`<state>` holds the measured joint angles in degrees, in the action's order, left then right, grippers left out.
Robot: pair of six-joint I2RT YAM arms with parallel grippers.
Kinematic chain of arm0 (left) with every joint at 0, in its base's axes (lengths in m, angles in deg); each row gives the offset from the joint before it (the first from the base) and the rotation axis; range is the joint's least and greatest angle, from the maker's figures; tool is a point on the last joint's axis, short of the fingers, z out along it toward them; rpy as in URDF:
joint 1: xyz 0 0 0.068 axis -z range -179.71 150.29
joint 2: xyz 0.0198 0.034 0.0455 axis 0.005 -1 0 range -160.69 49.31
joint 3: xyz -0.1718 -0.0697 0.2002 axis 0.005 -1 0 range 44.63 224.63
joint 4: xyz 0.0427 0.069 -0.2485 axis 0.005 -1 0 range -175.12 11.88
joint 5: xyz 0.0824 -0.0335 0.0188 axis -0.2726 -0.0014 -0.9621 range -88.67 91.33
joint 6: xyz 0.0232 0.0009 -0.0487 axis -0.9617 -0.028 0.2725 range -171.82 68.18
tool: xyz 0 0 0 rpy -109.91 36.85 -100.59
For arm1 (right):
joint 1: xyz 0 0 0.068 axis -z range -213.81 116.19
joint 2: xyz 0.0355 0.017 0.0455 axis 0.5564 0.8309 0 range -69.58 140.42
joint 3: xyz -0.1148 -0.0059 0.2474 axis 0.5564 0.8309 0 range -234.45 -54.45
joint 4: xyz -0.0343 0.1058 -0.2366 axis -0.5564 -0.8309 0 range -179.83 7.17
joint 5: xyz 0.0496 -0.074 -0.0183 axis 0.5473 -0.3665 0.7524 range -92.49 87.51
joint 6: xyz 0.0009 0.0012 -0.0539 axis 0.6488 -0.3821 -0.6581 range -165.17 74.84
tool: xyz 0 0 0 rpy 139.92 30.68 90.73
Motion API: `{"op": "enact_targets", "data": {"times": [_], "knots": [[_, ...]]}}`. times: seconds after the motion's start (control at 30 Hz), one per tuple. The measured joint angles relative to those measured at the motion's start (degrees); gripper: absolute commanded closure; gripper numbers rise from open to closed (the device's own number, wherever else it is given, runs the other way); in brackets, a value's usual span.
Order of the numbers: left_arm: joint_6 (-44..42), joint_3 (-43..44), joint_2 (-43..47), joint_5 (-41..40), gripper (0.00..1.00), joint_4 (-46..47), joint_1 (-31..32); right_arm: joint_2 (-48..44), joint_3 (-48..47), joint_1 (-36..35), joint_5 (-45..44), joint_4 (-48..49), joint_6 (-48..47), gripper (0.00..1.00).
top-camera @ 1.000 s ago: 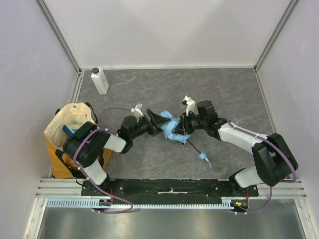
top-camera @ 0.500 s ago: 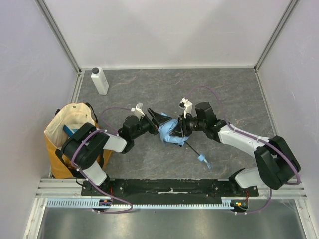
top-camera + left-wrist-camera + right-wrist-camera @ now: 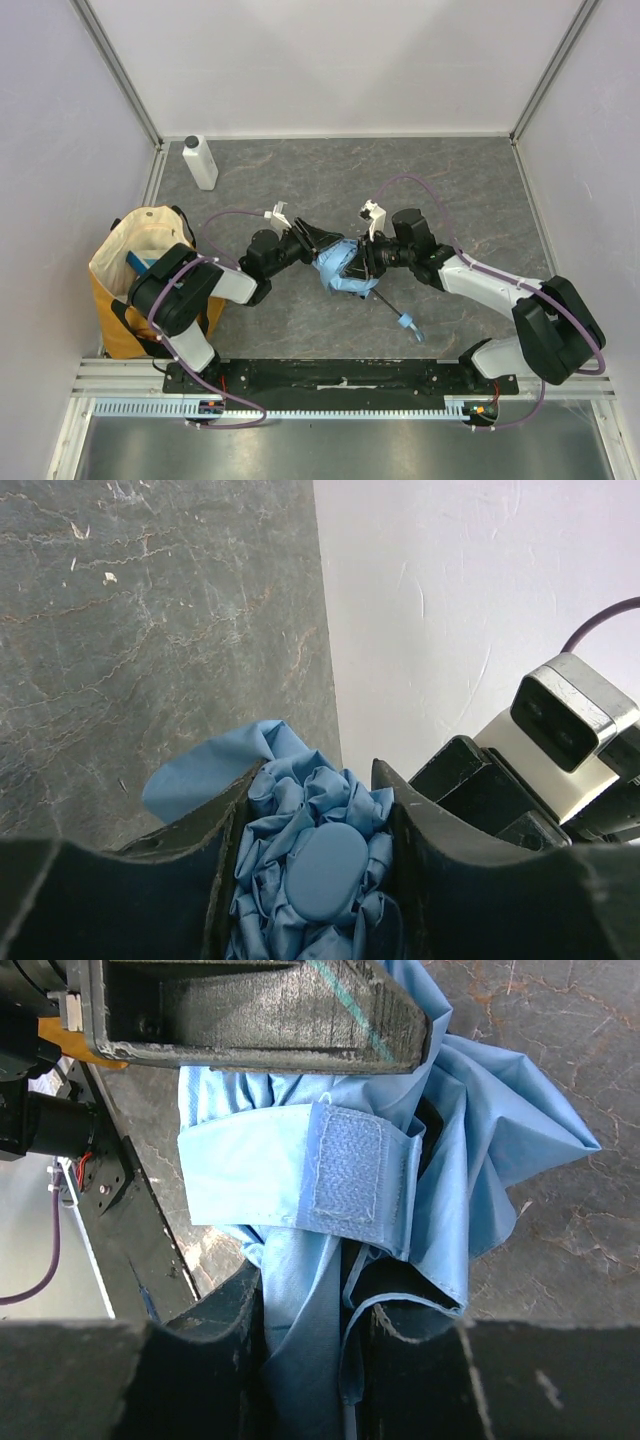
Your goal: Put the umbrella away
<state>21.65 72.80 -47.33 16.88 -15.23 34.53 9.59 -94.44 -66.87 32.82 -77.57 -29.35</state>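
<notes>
The light blue umbrella [image 3: 338,272] is held crumpled above mid-table, its black shaft [image 3: 388,299] running toward a blue strap end [image 3: 409,324]. My left gripper [image 3: 322,244] comes in from the left and is shut on the bunched fabric round the oval blue cap [image 3: 327,870]; folds fill the gap between its fingers [image 3: 200,860]. My right gripper [image 3: 362,262] comes in from the right, shut on a fold of fabric [image 3: 300,1290] just under the Velcro tab [image 3: 348,1170]. The left gripper's finger [image 3: 260,1010] shows at the top of the right wrist view.
A yellow-and-cream tote bag [image 3: 128,262] stands open at the left edge, beside the left arm's base. A white plastic bottle [image 3: 200,162] is upright at the back left corner. White walls close off the table's back and sides.
The left gripper, wide open a second ago, has moved onto the umbrella's top and closed on it. The right gripper has carried its end of the umbrella slightly toward the front.
</notes>
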Motion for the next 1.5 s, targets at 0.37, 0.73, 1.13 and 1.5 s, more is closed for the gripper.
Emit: {"op": "enact_targets", "data": {"times": [0.37,0.73,1.13,1.5], "knots": [[-0.17,0.52,-4.04,1.9,0.98,7.41,-0.48,-2.8,0.0,-3.15,-10.12,-1.97,3.91,0.31],[-0.5,5.84,-6.82,7.04,0.98,8.81,-3.45,-12.7,-0.68,-0.85,-21.2,-10.29,12.85,0.02],[-2.6,12.61,-7.08,14.47,0.98,8.83,-5.55,-25.57,-3.21,17.03,-24.02,-21.64,15.85,0.02],[-2.64,15.06,-2.99,17.46,0.98,10.49,-5.62,-26.51,0.72,25.05,-4.96,-17.73,8.28,0.12]]}}
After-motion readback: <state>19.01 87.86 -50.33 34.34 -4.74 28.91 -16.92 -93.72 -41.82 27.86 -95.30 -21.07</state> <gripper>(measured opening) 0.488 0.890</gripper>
